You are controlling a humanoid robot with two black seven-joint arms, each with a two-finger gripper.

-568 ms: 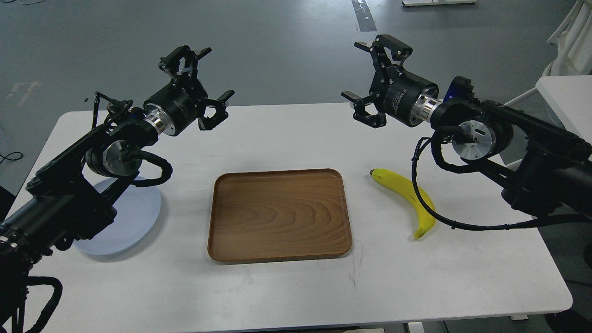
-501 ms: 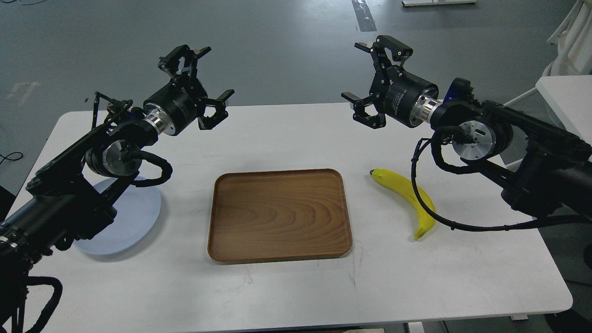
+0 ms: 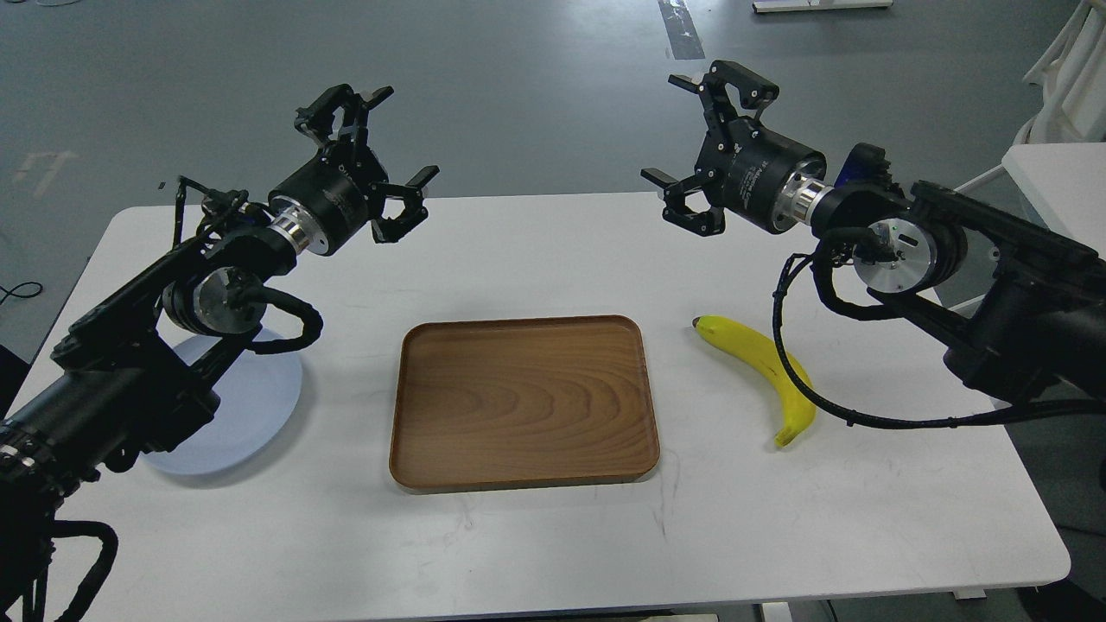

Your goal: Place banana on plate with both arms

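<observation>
The white surface [image 3: 536,536] carries everything, and nothing on it looks handled yet, so I'd judge the task is at its very start, with the reach for the fruit not yet made. Both black arms hang raised over the far part of the surface. The right arm [image 3: 994,294] comes in from the right edge, its pincer [image 3: 704,142] spread wide and empty, up in the air well apart from anything. The left arm [image 3: 130,363] matches it on the other side, its pincer [image 3: 367,160] also spread and holding nothing. In the middle sits a brown wooden tray [image 3: 523,402], bare, which is not the target. The plate [image 3: 259,406] lies on the left, near the left arm, and much of it is hidden behind that arm's thick links, so I can't see its whole rim. The banana [image 3: 760,367] lies flat on the right, just beside the tray, dark tip pointing far-left; a black cable [image 3: 799,380] from the right arm crosses in front of it and covers part of its middle. The next move, I'd guess, calls for the right pincer to drop onto the banana's midsection, and since the plate is well apart across the tray, a hand-over to the left pincer seems likely.
</observation>
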